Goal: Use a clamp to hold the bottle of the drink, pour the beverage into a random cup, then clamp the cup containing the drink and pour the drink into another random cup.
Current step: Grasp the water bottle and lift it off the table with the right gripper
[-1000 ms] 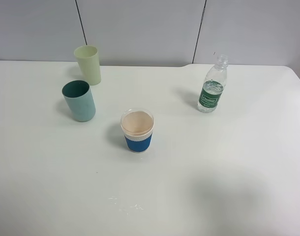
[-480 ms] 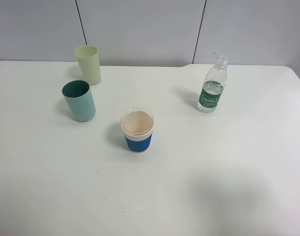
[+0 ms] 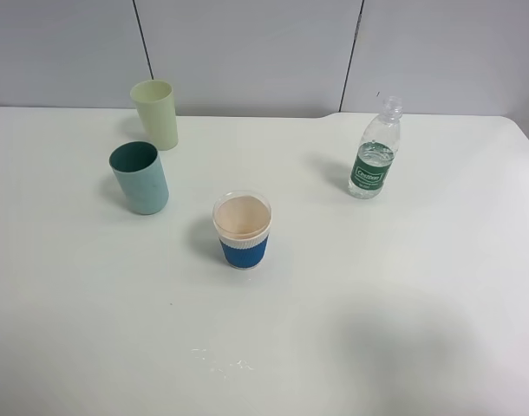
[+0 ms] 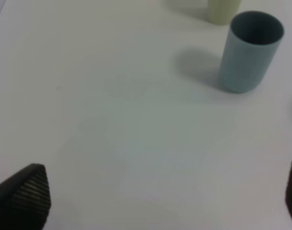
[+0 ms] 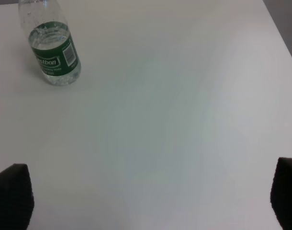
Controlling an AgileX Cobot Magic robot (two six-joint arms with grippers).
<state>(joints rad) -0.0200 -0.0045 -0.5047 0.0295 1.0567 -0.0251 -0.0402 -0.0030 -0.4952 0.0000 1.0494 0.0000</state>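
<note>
A clear uncapped bottle with a green label (image 3: 375, 154) stands upright at the back right of the white table; it also shows in the right wrist view (image 5: 51, 48). A pale green cup (image 3: 155, 113), a teal cup (image 3: 140, 177) and a blue-sleeved paper cup (image 3: 243, 230) stand upright on the left and middle. The teal cup shows in the left wrist view (image 4: 249, 50), with the pale green cup (image 4: 222, 10) behind it. My left gripper (image 4: 167, 196) is open and empty, well short of the teal cup. My right gripper (image 5: 151, 194) is open and empty, well short of the bottle. Neither arm shows in the exterior high view.
A few small white specks (image 3: 223, 362) lie on the table (image 3: 403, 286) near its front edge. Grey wall panels (image 3: 247, 52) stand behind the table. The table's right edge (image 5: 280, 28) shows in the right wrist view.
</note>
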